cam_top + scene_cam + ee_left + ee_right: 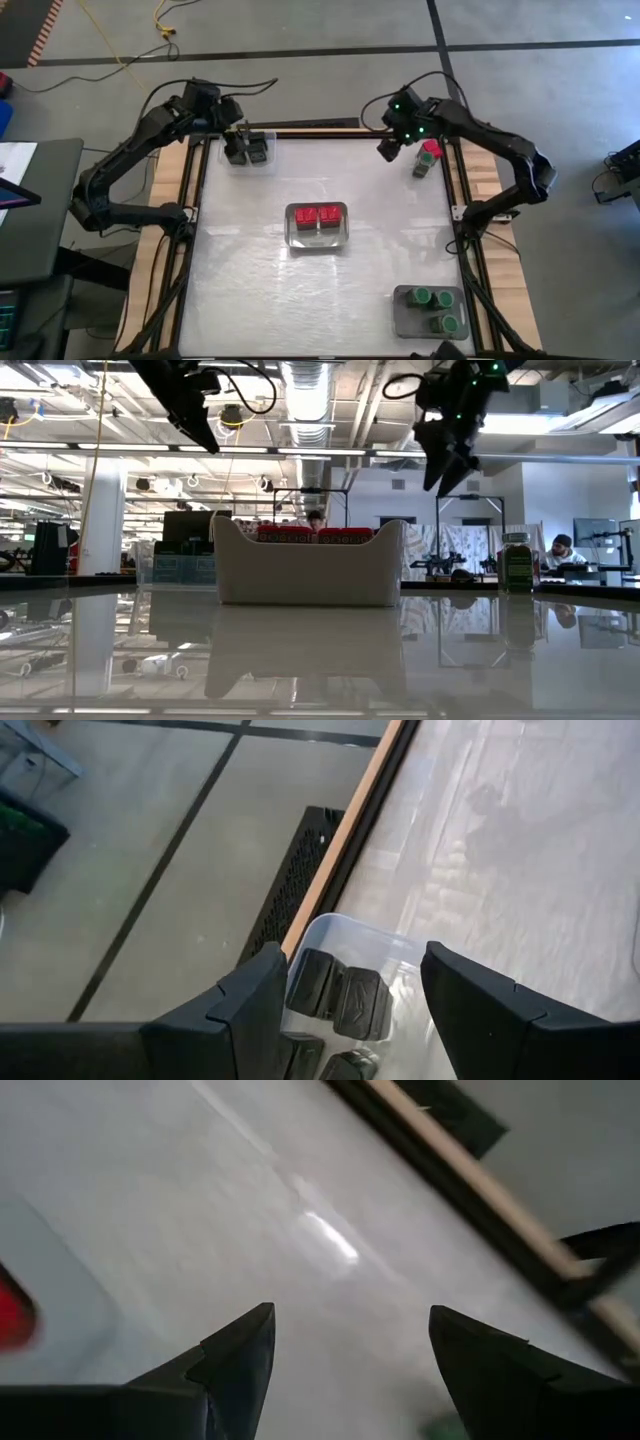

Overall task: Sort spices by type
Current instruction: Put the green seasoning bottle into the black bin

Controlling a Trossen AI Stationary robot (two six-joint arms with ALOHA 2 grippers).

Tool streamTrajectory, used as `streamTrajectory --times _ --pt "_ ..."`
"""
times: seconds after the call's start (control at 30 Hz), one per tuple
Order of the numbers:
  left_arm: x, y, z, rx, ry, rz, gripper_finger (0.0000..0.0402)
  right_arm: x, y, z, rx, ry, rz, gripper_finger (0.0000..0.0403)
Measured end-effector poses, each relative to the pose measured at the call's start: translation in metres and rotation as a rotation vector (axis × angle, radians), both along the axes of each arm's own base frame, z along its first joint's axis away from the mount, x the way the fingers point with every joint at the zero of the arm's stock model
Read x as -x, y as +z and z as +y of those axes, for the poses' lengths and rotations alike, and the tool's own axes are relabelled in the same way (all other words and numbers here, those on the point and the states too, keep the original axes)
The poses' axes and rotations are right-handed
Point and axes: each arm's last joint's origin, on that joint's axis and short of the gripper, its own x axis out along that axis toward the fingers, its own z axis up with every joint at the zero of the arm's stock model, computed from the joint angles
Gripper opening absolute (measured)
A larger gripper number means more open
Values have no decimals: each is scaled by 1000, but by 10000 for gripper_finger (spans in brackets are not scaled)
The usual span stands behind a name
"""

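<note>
Overhead view straight down, low view level across table (250, 290), both sharing centre tray (317, 236)

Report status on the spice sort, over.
Left gripper open above black spices in corner tray. Right gripper open, empty, near loose red-capped and green-capped spices. Reds centre, greens near corner. Nothing blocking.

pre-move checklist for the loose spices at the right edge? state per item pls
1. Right gripper open, empty: ok.
2. Loose spices still outside any tray: not ok.
3. Their types: one red cap, one green cap: ok.
4. Red tray has room beside two reds: ok.
5. Green tray holds greens only: ok.
6. Left gripper open over the black tray, clear of the path: ok.
</note>
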Motion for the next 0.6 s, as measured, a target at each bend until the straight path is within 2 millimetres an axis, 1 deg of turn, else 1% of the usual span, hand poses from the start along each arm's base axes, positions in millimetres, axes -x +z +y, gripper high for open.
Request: streamTrajectory --times 0.1,0.2,0.43,0.53,0.6 --pt "0 -1 0 0 0 1 222 7 8 -3 56 58 85 292" --pt "0 -4 0 11 2 8 222 17 10 -4 46 87 166 292" --pt "0 -5 1 9 0 10 222 37 5 -5 -10 69 338 292" --pt "-1 -5 1 7 0 8 222 41 3 -6 -1 140 386 292" --pt "-1 -5 1 7 0 8 222 44 -2 -7 4 209 423 292"
